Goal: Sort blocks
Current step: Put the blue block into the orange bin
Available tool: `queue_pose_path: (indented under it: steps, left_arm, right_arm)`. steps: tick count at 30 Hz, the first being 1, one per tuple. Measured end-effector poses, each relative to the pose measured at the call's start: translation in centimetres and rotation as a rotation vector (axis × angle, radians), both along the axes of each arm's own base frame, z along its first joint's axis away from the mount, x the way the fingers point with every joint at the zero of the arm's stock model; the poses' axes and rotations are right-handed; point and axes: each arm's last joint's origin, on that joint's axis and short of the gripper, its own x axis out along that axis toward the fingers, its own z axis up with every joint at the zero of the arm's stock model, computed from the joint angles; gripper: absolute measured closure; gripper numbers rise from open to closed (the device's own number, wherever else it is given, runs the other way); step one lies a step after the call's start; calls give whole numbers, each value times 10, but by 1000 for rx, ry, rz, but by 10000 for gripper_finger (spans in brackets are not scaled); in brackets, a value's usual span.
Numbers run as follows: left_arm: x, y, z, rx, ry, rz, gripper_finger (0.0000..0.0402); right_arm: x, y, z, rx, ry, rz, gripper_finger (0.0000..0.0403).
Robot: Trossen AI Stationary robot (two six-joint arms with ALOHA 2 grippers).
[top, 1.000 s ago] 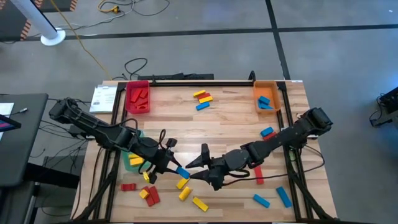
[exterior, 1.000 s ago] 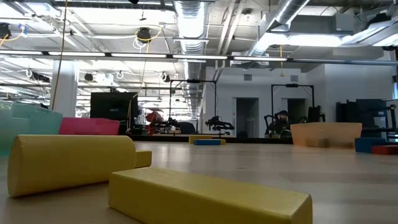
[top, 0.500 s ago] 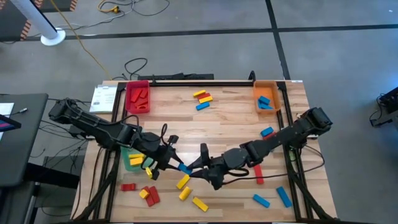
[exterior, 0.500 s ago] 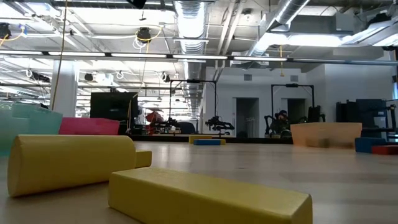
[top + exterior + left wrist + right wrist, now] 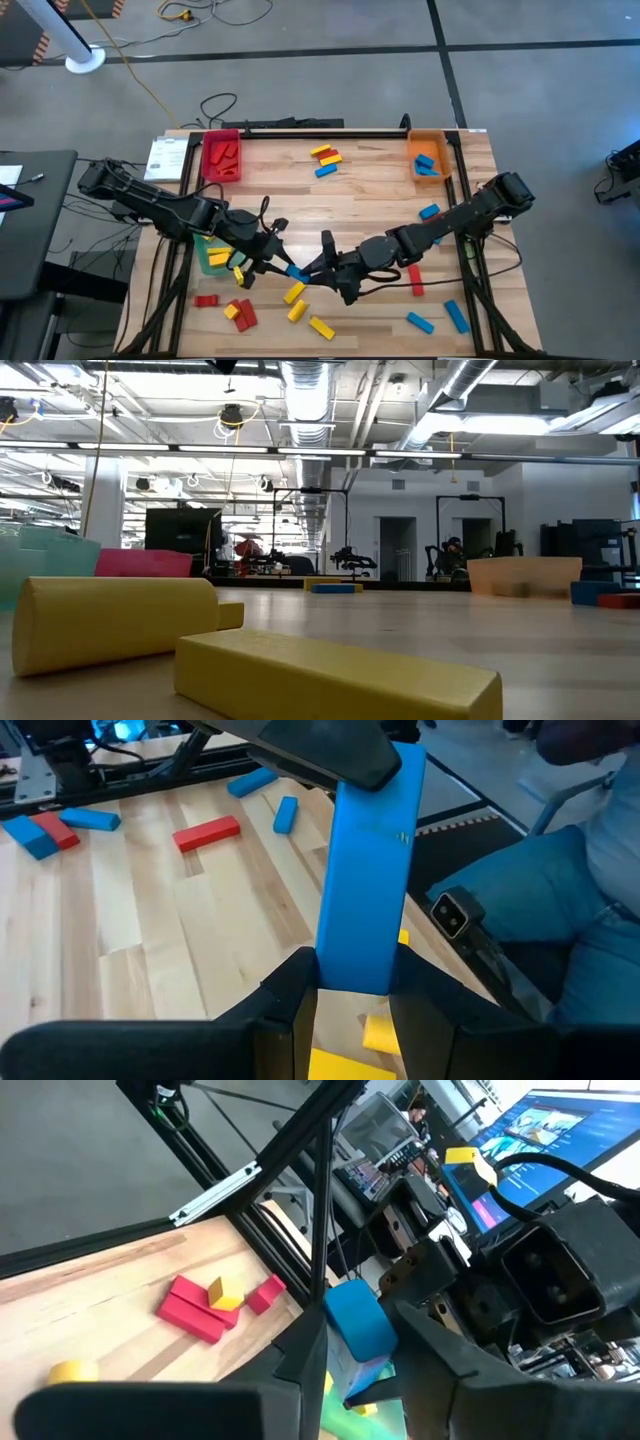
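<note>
My left gripper is shut on a blue block near the middle of the table, toward the near edge. My right gripper faces it from the right and is open. Its fingers stand on either side of the block's free end. In the left wrist view the blue block runs from my left gripper up to a dark right finger lying across its far end. Other red, yellow and blue blocks lie flat on the wood. My left gripper pinches the blue block's left end between its two fingers, coming level from the table's left, fingers along the block. The block is lifted clear and points toward my right gripper. My right gripper: whether its fingers touch the free end, I cannot tell.
The red tray stands at the far left, the orange tray at the far right and the green tray under my left arm. Loose blocks lie far centre, right and near. Yellow blocks fill the low view. A person's legs are beyond the edge.
My left gripper has carried the blue block a little toward the table's right, up to my right gripper, so that the block's free end now lies between the right fingers.
</note>
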Motion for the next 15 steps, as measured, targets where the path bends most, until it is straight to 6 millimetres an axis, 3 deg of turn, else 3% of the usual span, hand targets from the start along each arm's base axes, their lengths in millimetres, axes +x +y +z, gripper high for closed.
queue_pose_path:
  steps: [8,15]
  left_arm:
    - [0,0,0,-23,10,5,250]
    - [0,0,3,-16,-16,-2,238]
  right_arm:
    - [-2,4,-2,-9,14,14,314]
    - [-4,8,-5,-25,42,26,340]
